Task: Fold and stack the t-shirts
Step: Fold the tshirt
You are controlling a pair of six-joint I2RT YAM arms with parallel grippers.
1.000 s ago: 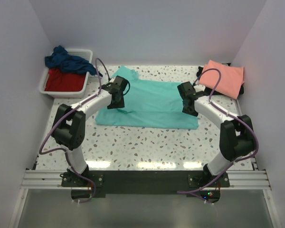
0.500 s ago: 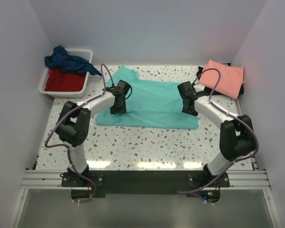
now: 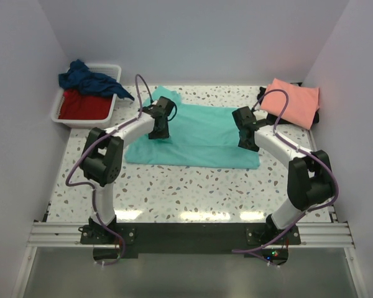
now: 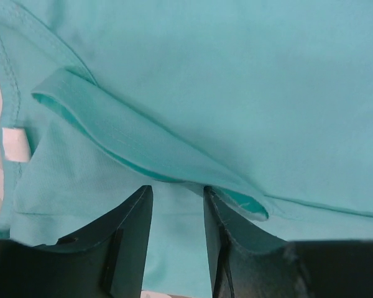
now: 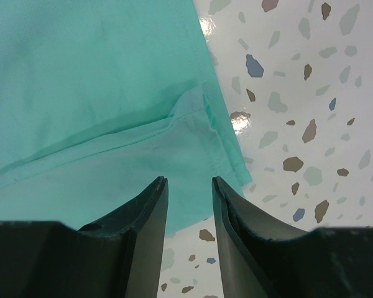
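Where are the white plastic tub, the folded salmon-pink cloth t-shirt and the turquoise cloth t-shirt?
The white plastic tub (image 3: 112, 68): top view, far right corner of its rim.
The salmon-pink t-shirt (image 3: 292, 101): top view, middle of its top layer.
The turquoise t-shirt (image 3: 202, 133): top view, cloth between the two arms.

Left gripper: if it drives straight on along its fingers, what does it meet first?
The turquoise t-shirt: the open edge of a folded sleeve lies just beyond the left gripper, though depth is hard to judge.

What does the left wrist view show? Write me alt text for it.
A turquoise t-shirt fills the frame, the open edge of a folded sleeve slanting across the middle, a white tag at left. The left claw, open, sits at the bottom edge over the cloth.
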